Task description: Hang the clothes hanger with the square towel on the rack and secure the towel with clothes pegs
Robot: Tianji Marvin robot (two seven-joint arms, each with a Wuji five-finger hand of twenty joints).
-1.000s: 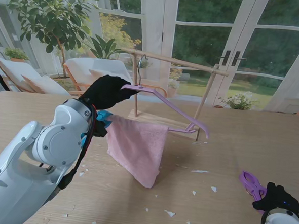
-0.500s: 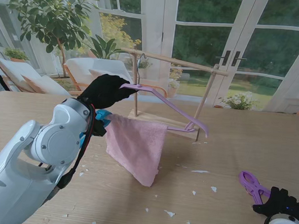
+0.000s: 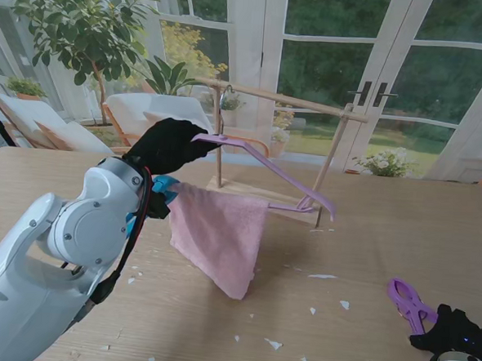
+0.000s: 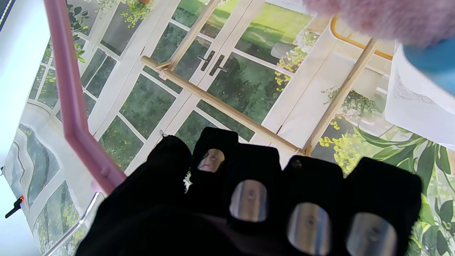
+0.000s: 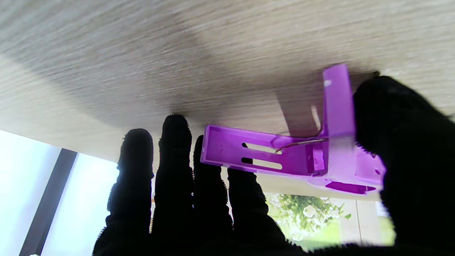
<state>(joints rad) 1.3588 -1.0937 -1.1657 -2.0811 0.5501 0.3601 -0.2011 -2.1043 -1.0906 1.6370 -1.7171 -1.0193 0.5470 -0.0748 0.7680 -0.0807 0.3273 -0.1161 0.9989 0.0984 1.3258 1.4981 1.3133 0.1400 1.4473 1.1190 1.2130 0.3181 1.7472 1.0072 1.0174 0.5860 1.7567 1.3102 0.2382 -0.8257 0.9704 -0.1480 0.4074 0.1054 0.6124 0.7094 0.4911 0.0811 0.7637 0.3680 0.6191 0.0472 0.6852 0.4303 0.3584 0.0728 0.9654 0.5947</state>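
room: glass doors [image 3: 378, 74] and garden greenery behind a pale wooden worktop [image 3: 385, 230], with a potted tree [image 3: 79, 23] at far left.
stand view, rack: a wooden rack [image 3: 283, 99] stands at the far middle of the worktop.
stand view, left hand [image 3: 171, 146]: black-gloved, raised, fingers clamped on the top of the pink hanger [image 3: 266, 167], whose hook sits close by the rack's left post; whether it rests on the rail i cannot tell.
stand view, towel: the pink square towel [image 3: 219, 232] drapes from the hanger's lower bar, its corner hanging near the worktop.
stand view, right hand [image 3: 454, 339]: near right corner, low on the worktop, just beside a purple peg [image 3: 405, 301].
stand view, scraps: white flecks [image 3: 273, 344] lie scattered on the worktop.
left wrist view: fingers [image 4: 249, 192] curled together around the hanger arm [image 4: 71, 96]; the rack's rail [image 4: 220, 105] lies beyond them.
right wrist view: the peg [image 5: 295, 156] lies between the thumb [image 5: 401, 142] and the four fingers [image 5: 170, 177]; thumb and index touch it, though a firm grip i cannot tell.
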